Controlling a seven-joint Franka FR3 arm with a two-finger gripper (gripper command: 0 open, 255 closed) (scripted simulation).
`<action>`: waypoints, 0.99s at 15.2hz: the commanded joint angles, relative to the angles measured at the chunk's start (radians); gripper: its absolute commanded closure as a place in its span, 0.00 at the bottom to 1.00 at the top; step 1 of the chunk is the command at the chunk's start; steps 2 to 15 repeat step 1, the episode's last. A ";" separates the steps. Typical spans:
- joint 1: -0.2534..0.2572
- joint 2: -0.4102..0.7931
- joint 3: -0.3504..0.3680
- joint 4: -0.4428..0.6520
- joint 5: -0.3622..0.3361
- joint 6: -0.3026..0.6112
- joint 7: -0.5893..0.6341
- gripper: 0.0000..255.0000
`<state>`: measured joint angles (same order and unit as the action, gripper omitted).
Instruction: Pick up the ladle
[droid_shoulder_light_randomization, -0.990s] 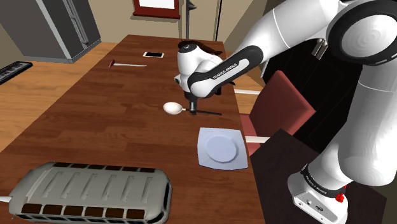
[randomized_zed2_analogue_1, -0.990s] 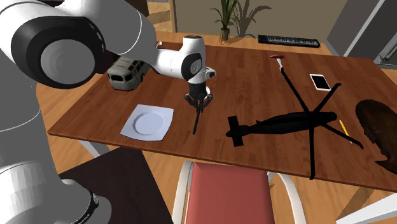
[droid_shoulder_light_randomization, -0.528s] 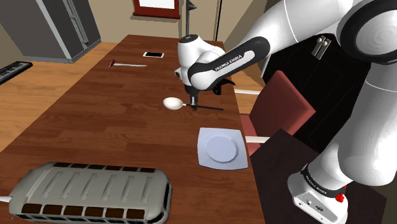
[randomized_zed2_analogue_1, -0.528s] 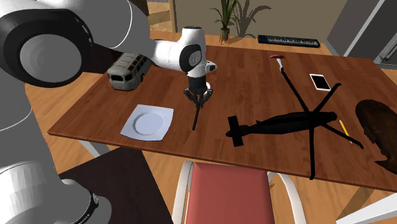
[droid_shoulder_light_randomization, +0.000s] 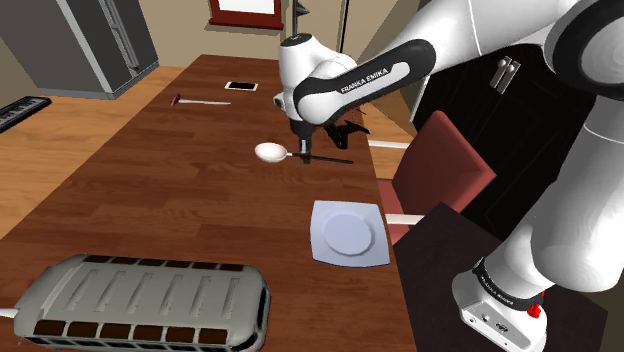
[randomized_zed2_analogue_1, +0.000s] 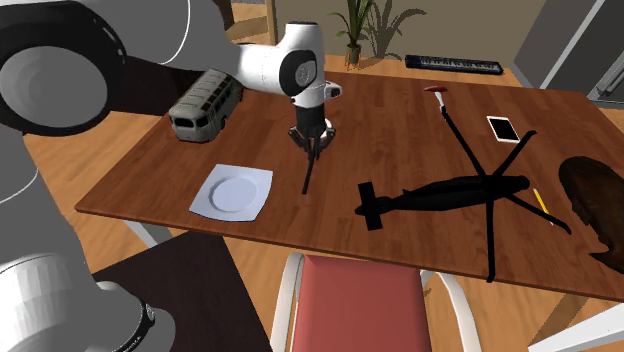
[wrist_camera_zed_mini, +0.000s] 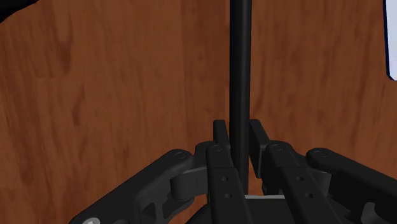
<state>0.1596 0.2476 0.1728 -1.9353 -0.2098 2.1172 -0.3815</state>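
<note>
**Gripper** (droid_shoulder_light_randomization: 303, 153), one: all black. In the wrist view its two fingers (wrist_camera_zed_mini: 221, 136) pinch the ladle's thin black handle, one on each side.

**Ladle** (droid_shoulder_light_randomization: 268, 152), one: white bowl, black handle. It sits above centre in the shoulder view, with the bowl just left of the gripper and the handle running right. Whether it clears the wood cannot be told.

**Table** (droid_shoulder_light_randomization: 150, 190), one: brown wood.

**Plate** (droid_shoulder_light_randomization: 348, 233), one: white and square, lower right of the ladle and apart from it.

**Toy bus** (droid_shoulder_light_randomization: 140, 300), one: grey, lower left of the shoulder view.

**Phone** (droid_shoulder_light_randomization: 240, 86), one: at the upper centre.

**Helicopter** (randomized_zed2_analogue_1: 450, 193), one: black, right of centre in the second exterior view.

**Chair** (droid_shoulder_light_randomization: 445, 165), one: red, at the table's right edge.

**Keyboard** (randomized_zed2_analogue_1: 452, 63), one: at the upper left of the shoulder view.
</note>
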 joint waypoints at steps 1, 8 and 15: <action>0.001 -0.001 0.001 0.006 0.001 -0.007 -0.001 1.00; 0.001 -0.001 0.001 0.006 0.001 -0.007 -0.001 1.00; 0.001 -0.001 0.001 0.006 0.001 -0.007 -0.001 1.00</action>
